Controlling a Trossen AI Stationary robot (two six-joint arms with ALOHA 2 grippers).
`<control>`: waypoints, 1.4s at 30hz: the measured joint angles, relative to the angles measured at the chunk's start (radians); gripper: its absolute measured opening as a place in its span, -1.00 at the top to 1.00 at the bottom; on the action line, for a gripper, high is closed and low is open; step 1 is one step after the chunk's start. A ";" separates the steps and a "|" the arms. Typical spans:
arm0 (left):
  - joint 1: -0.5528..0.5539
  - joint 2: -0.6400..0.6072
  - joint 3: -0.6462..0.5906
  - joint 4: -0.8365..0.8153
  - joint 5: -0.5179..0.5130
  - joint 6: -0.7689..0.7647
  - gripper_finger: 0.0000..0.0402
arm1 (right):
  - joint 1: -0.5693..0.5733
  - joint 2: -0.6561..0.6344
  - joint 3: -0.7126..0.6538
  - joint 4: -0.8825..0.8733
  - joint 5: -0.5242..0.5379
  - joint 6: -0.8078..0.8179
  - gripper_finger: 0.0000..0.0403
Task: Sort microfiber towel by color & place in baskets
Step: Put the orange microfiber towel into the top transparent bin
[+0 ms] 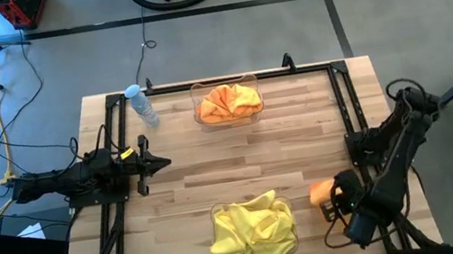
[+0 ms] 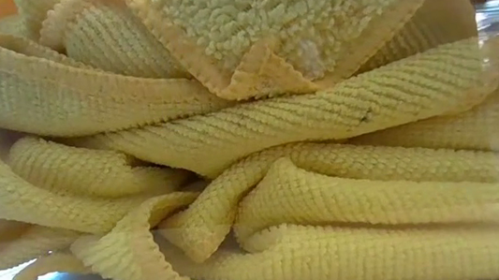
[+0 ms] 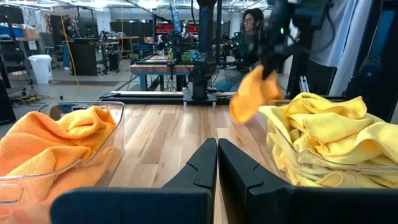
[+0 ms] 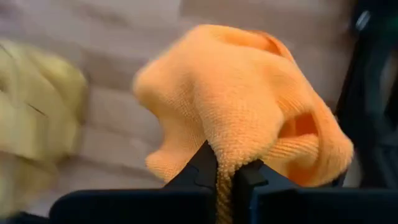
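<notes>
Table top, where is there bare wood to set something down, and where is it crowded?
The widest bare patch of the table lies between the basket of orange towels and the basket of yellow towels, from the left gripper across to the right. It is crowded near the right gripper, shut on an orange towel, and around the water bottle.

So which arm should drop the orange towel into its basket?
The right. Its gripper is already shut on the orange towel; the left gripper waits empty at mid-table. The orange basket lies across the table.
</notes>
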 joint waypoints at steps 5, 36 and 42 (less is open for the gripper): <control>0.000 0.000 0.000 0.000 0.000 0.000 0.98 | -0.074 -0.001 0.166 -0.224 0.130 -0.017 0.98; 0.000 0.000 0.000 0.000 0.000 0.000 0.98 | -1.035 -0.032 0.205 0.756 0.199 -1.780 1.00; 0.000 0.000 0.000 0.000 0.000 0.000 0.98 | -1.182 0.011 0.206 0.921 0.093 -2.054 1.00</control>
